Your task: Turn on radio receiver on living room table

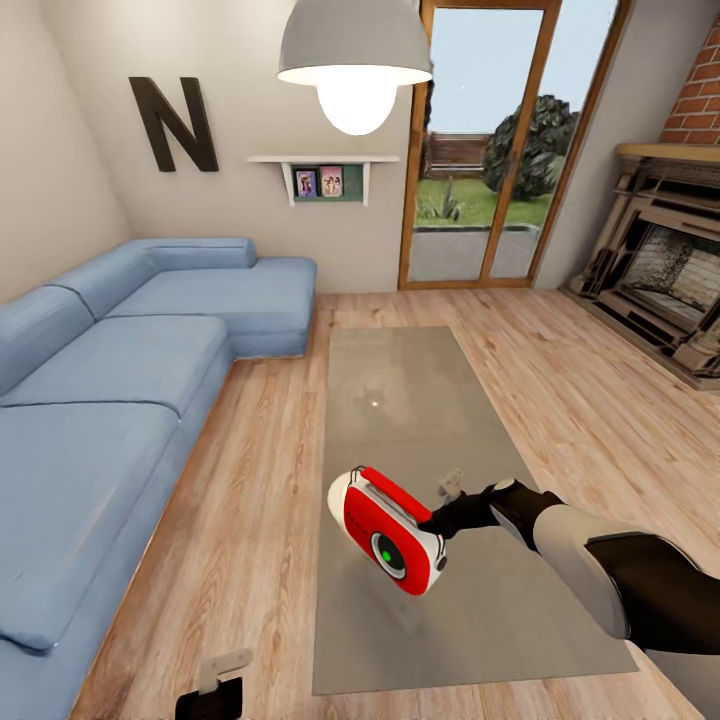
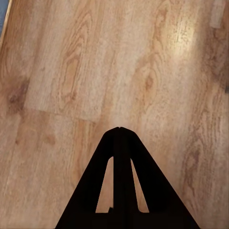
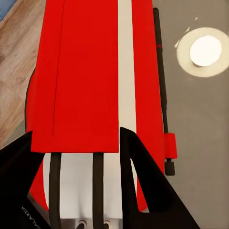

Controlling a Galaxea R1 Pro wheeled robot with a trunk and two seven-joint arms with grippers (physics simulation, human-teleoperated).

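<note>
Right gripper (image 1: 437,520) holding radio receiver (image 1: 388,530) up above table (image 1: 400,400), dial glowing green so probably already on; left gripper (image 2: 120,130) pressed together.

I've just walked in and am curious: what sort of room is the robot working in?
A living room, most likely: a blue L-shaped sofa, a brick fireplace, and a long low coffee table on wood plank flooring.
</note>
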